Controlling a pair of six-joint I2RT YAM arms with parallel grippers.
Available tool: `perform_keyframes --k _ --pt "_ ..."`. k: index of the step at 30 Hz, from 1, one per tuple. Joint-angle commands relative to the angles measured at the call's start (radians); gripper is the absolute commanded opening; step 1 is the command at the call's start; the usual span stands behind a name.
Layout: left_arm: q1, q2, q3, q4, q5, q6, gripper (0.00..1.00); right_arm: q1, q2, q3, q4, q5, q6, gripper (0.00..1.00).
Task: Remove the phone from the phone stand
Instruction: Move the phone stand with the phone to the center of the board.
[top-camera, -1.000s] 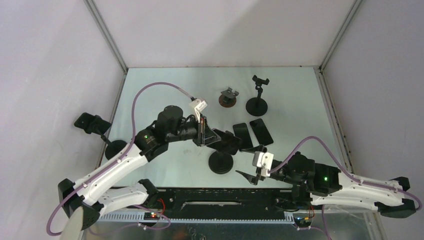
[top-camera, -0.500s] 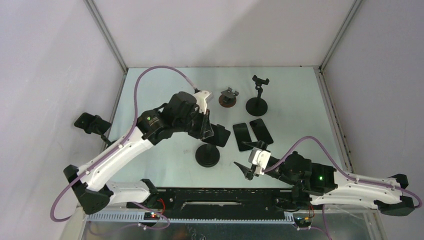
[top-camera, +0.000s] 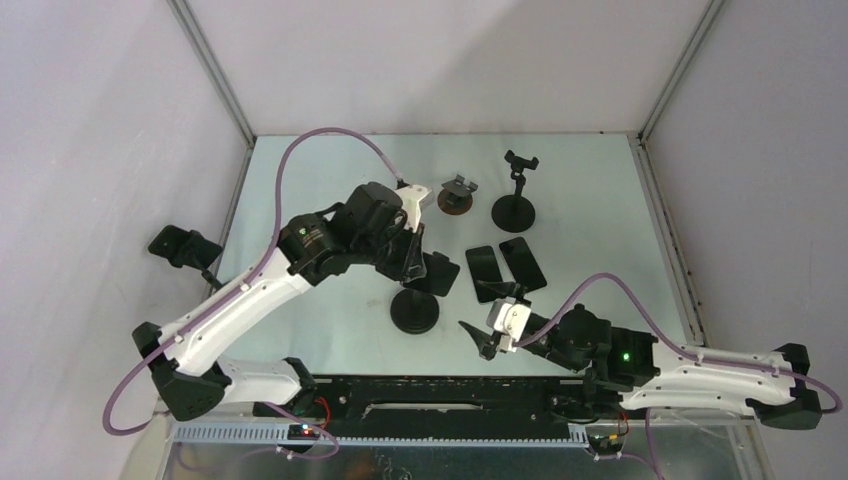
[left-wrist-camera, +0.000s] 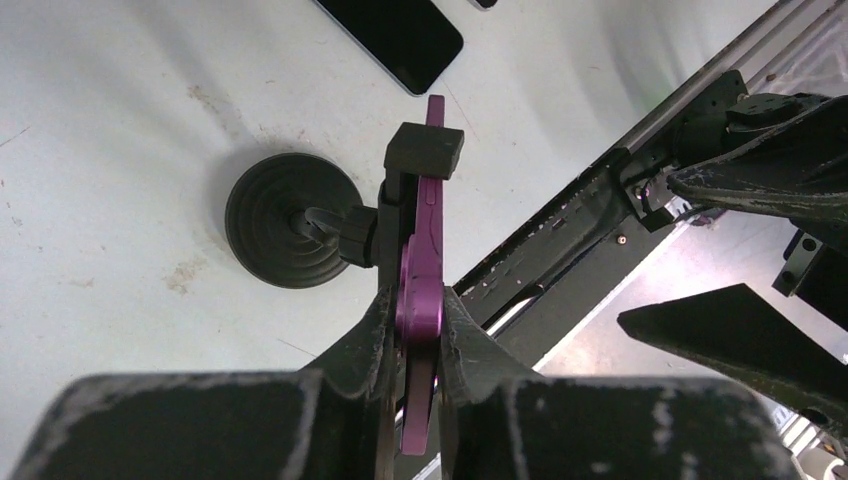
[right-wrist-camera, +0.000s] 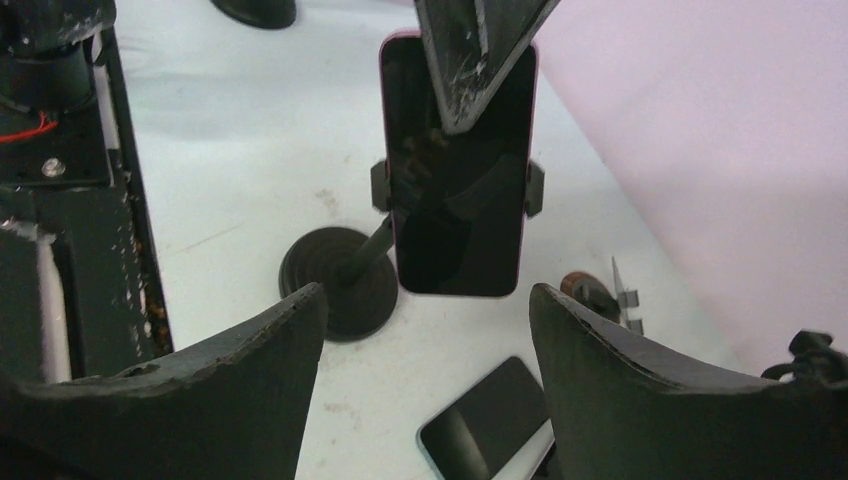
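Note:
The phone (right-wrist-camera: 457, 200), dark-screened with a purple rim, sits upright in the clamp of a black phone stand (right-wrist-camera: 335, 280) with a round base (top-camera: 414, 312). My left gripper (left-wrist-camera: 415, 335) is shut on the phone's (left-wrist-camera: 421, 285) top edge, pinching it edge-on between both fingers. Seen from the top, the left gripper (top-camera: 418, 260) is over the phone (top-camera: 441, 273). My right gripper (right-wrist-camera: 425, 310) is open, facing the screen a short way off, touching nothing. From above, the right gripper (top-camera: 480, 335) lies right of the stand base.
Two loose phones (top-camera: 484, 272) (top-camera: 522, 262) lie flat right of the stand. A small brown-based stand (top-camera: 457, 195) and a tall black stand (top-camera: 514, 205) are at the back. Another holder (top-camera: 185, 248) hangs off the left edge. The black rail (top-camera: 440, 395) runs along the near edge.
The left gripper has shifted the phone and its stand left and a little farther back. The right gripper has moved left toward the stand, staying open.

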Motion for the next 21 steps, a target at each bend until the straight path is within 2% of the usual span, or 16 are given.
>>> perform_keyframes --k 1,3,9,13,21 --pt "0.0 -0.045 -0.04 0.035 0.024 -0.029 0.1 0.005 0.067 0.006 0.245 -0.005 -0.114 0.78" --pt "0.0 -0.06 -0.064 0.055 0.023 -0.038 0.11 0.005 0.114 0.014 0.302 -0.008 -0.158 0.78" --pt "0.007 -0.147 -0.173 0.105 -0.04 -0.068 0.27 -0.009 0.203 0.044 0.357 -0.038 -0.193 0.79" --pt "0.021 -0.23 -0.241 0.115 -0.08 -0.085 0.37 -0.027 0.214 0.057 0.324 -0.085 -0.158 0.78" --pt "0.032 -0.331 -0.304 0.167 -0.081 -0.119 0.64 -0.038 0.238 0.106 0.245 -0.169 -0.165 0.79"
